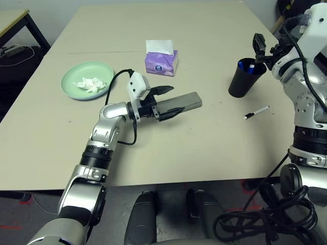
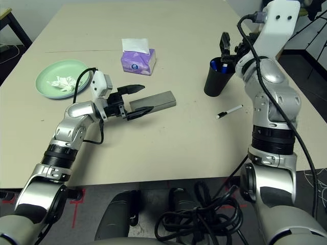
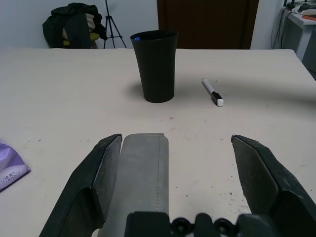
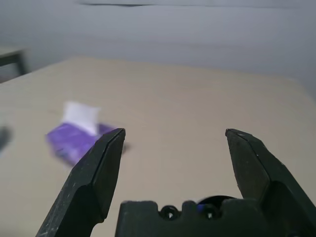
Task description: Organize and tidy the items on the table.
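Note:
A grey oblong glasses case (image 1: 186, 103) lies mid-table between the fingers of my left gripper (image 1: 174, 99), which is open; in the left wrist view the case (image 3: 143, 173) runs close along one finger (image 3: 101, 173) with a wide gap to the other. A black cup (image 1: 245, 79) stands at the right with a blue-capped pen (image 1: 250, 65) inside. Just above its rim hovers my right gripper (image 2: 225, 43), open and holding nothing (image 4: 175, 132). A white pen with a black cap (image 1: 256, 113) lies near the cup. A mint green plate (image 1: 76, 76) holds the crumpled white tissue (image 1: 91, 84).
A purple tissue box (image 1: 161, 61) stands behind the case, toward the table's middle. The smaller table with black legs (image 1: 13, 20) is off to the far left. Bare tabletop (image 1: 204, 148) stretches in front of the case and cup.

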